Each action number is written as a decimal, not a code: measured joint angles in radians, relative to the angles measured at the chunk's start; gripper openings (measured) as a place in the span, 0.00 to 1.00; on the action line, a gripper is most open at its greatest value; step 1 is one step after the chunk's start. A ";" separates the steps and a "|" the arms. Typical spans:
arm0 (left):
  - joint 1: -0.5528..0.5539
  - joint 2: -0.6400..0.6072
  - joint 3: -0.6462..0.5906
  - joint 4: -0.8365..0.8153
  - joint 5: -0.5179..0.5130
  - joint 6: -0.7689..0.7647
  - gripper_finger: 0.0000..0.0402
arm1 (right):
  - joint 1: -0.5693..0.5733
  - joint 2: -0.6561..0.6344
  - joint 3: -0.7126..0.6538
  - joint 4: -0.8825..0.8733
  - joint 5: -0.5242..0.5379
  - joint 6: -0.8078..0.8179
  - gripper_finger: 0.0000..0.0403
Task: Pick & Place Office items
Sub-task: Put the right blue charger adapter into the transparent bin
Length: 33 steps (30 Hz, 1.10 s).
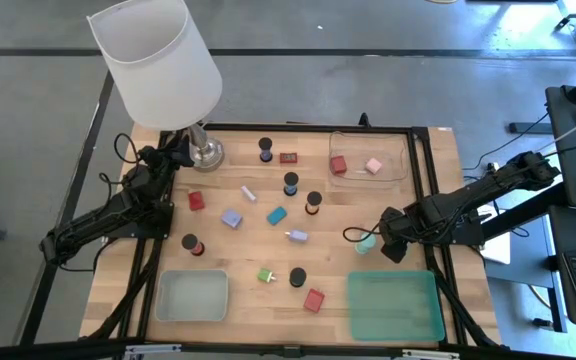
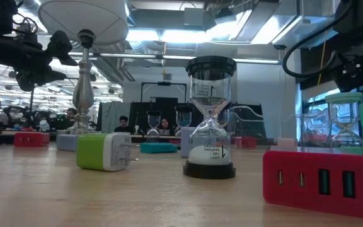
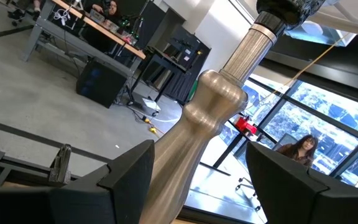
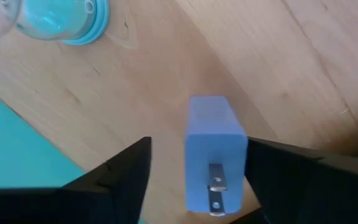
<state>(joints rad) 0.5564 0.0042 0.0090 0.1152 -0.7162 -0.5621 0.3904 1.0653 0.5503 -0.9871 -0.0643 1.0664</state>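
Front edge of the table first: a grey tray (image 1: 192, 296) on my left and a green tray (image 1: 396, 305) on my right, and between them a red block (image 1: 314, 299), a small green bit (image 1: 266, 275) and a dark cylinder (image 1: 297, 277). Low view shows that cylinder is an hourglass.

Mid-table, the right gripper (image 4: 199, 143) hangs just above the wood beside the green tray's far corner. Its jaws are apart, and a lilac-blue block (image 4: 216, 155) with plug prongs sits in the gap. It's close to one finger, but I can't tell if it touches. A teal piece (image 1: 366, 243) stands right by that gripper. More items are scattered across the middle: a teal block (image 1: 276, 215), another lilac block (image 1: 231, 218), a red block at left (image 1: 196, 200) and several dark cylinders.

Far side, a clear tray (image 1: 340, 178) holds a red piece (image 1: 339, 164) and a pink block (image 1: 373, 166). At the far left corner, the left gripper (image 3: 201, 148) is at the lamp (image 1: 158, 60). Its jaws are apart with the metal stem between them.
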 joint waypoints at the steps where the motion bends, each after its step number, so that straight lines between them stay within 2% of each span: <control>1: 0.000 0.000 0.000 0.000 0.000 0.000 0.62 | 0.000 0.000 0.000 0.000 0.000 0.000 0.52; 7: 0.000 0.000 0.000 0.000 0.000 0.000 0.62 | 0.000 0.000 0.000 0.000 0.006 0.029 0.31; 12: 0.000 0.000 0.000 0.000 0.000 0.000 0.62 | 0.000 0.001 0.007 0.004 0.012 0.091 0.30; 16: 0.000 0.000 0.000 0.000 0.000 0.000 0.62 | 0.000 0.000 0.077 -0.001 0.048 0.083 0.30; 19: 0.000 0.000 0.000 0.000 0.000 0.000 0.62 | -0.001 0.000 0.175 -0.067 0.141 0.033 0.30; 26: 0.000 0.000 0.000 0.000 0.000 0.000 0.62 | -0.049 0.000 0.472 -0.311 0.440 -0.002 0.33; 31: 0.000 0.000 0.000 0.000 0.000 0.000 0.62 | -0.134 0.005 0.617 -0.288 0.668 -0.082 0.32; 33: 0.000 0.000 0.000 0.000 0.000 0.000 0.62 | -0.186 0.016 0.641 -0.263 0.714 -0.113 0.32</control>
<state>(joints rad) 0.5563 0.0041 0.0090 0.1152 -0.7162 -0.5622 0.2047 1.0815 1.1913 -1.2497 0.6495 0.9537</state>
